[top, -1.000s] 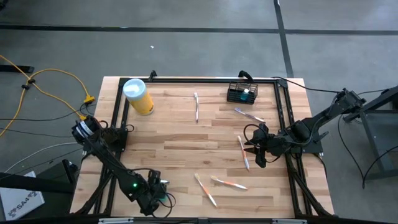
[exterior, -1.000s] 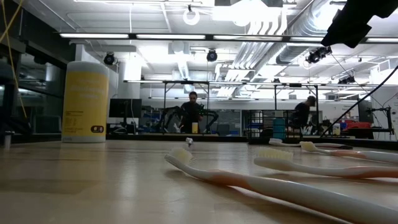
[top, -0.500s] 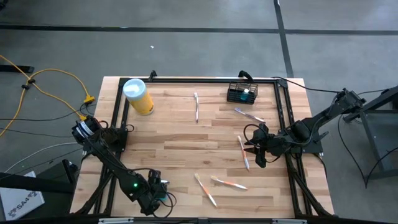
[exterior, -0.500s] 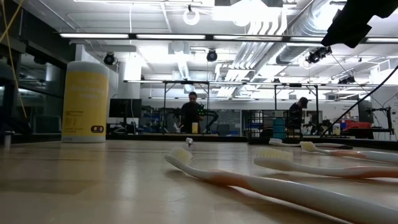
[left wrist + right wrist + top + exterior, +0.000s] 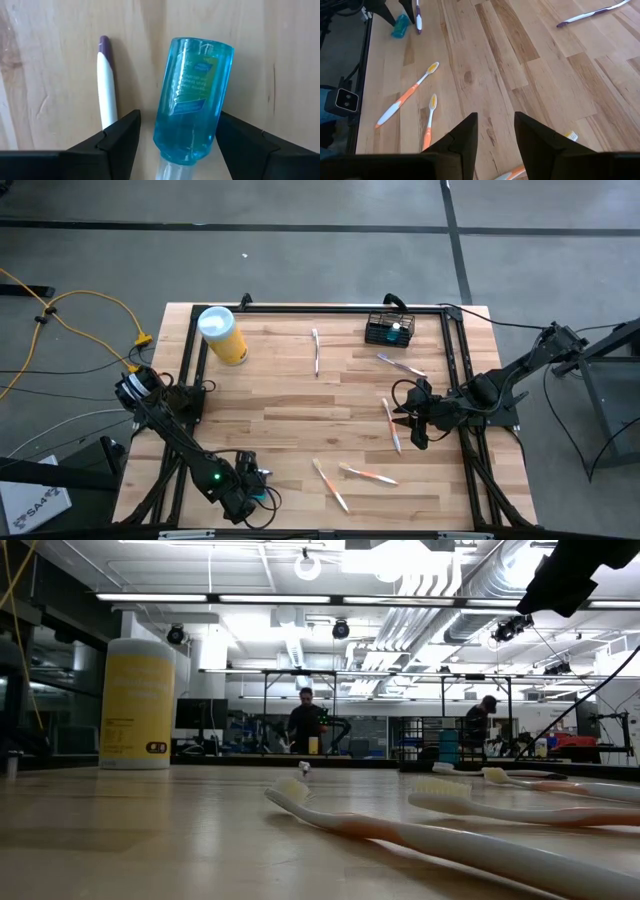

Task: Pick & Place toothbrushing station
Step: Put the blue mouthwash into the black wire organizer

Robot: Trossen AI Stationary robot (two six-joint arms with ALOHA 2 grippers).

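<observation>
The toothbrushing station, a small black wire-mesh basket, stands at the table's far edge, right of centre, with something blue inside. No gripper is near it. My left gripper is at the near left corner, low over the table and open. Its fingers stand on either side of a clear blue bottle that lies on the wood. A white, purple-tipped toothbrush lies beside it. My right gripper is open and empty over the table's right part, next to an orange-white toothbrush. My left gripper straddles the blue bottle's lower body from above. One finger stands very close to the bottle's side, and I cannot tell whether it touches. The bottle lies flat on the table.
A yellow canister with a white lid stands at the far left. Several toothbrushes lie scattered on the wood: one at the far middle, one near the basket, two near the front. Black frame rails run along the table's edges.
</observation>
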